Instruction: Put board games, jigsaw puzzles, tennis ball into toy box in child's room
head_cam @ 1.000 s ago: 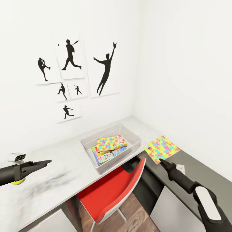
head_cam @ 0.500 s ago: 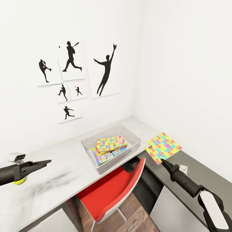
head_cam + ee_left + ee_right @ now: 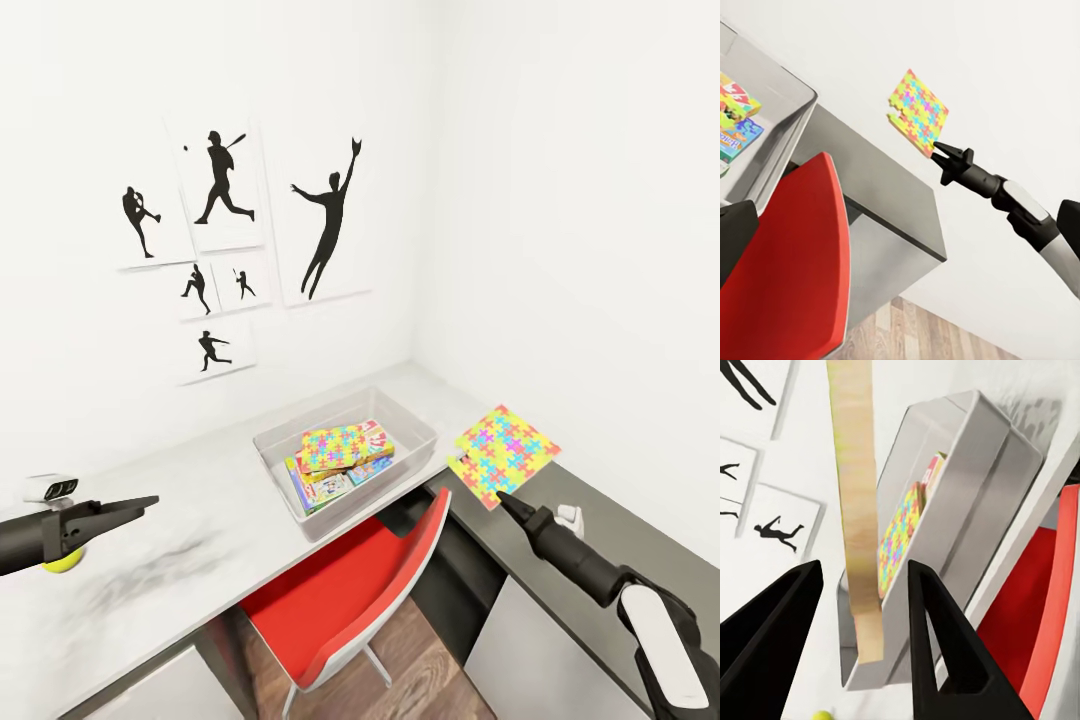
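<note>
**Right gripper grips a jigsaw beside the toy bin**

The right gripper (image 3: 503, 499) is clamped on the near edge of a thin multicoloured jigsaw square (image 3: 503, 452), held tilted above the dark grey lower desk section (image 3: 600, 520). To its left stands the translucent pale grey plastic bin (image 3: 420, 425), holding flat printed game boxes (image 3: 335, 485) under a second jigsaw square (image 3: 333, 446). The left gripper (image 3: 145, 502) has its fingers spread apart; a small yellow-green ball (image 3: 60, 564) lies just under that arm.

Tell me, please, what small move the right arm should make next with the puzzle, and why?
Probably carry the jigsaw puzzle leftward toward the toy box. The right gripper pinches its near edge and holds it above the lower desk section, outside the bin, where the other puzzle already lies on the game boxes.
</note>
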Tool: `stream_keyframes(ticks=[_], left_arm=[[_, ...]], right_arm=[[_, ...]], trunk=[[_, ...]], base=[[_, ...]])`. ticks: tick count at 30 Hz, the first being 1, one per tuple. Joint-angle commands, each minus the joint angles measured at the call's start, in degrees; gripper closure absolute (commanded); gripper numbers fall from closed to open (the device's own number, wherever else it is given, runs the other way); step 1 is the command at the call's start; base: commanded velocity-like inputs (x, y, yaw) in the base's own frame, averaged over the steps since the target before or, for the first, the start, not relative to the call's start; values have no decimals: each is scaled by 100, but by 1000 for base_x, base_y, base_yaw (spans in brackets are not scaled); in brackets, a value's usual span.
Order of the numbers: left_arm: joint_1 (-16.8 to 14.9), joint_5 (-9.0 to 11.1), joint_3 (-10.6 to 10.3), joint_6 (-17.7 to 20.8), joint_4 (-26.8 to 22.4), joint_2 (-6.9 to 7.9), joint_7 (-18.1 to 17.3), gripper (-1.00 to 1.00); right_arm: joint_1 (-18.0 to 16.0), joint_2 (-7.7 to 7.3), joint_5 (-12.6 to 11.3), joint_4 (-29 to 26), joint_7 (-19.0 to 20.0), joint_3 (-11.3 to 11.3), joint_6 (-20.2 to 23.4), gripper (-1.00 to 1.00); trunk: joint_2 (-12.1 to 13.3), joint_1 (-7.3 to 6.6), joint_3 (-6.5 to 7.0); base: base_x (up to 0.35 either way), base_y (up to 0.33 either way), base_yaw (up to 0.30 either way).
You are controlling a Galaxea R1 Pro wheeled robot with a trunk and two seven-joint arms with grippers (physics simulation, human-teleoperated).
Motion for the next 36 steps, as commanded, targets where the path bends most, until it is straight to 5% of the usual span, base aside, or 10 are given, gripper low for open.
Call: stream_keyframes(ticks=[1, 18, 36], left_arm=[[-5, -5, 1, 61, 1, 6, -24, -100], [-13, -20, -7, 298, 7, 45, -24, -100], [-22, -49, 11, 506, 47, 190, -24, -100]], right_arm=[[-6, 1, 6, -12, 11, -9, 38, 100], [376, 11, 39, -1103, -7, 31, 196, 100], [407, 45, 50, -1271, -66, 47, 719, 100]], trunk=[[-12, 4, -12], [-12, 4, 98], [-12, 4, 172]], base=[[0, 0, 0], [0, 0, 118], [0, 0, 220]])
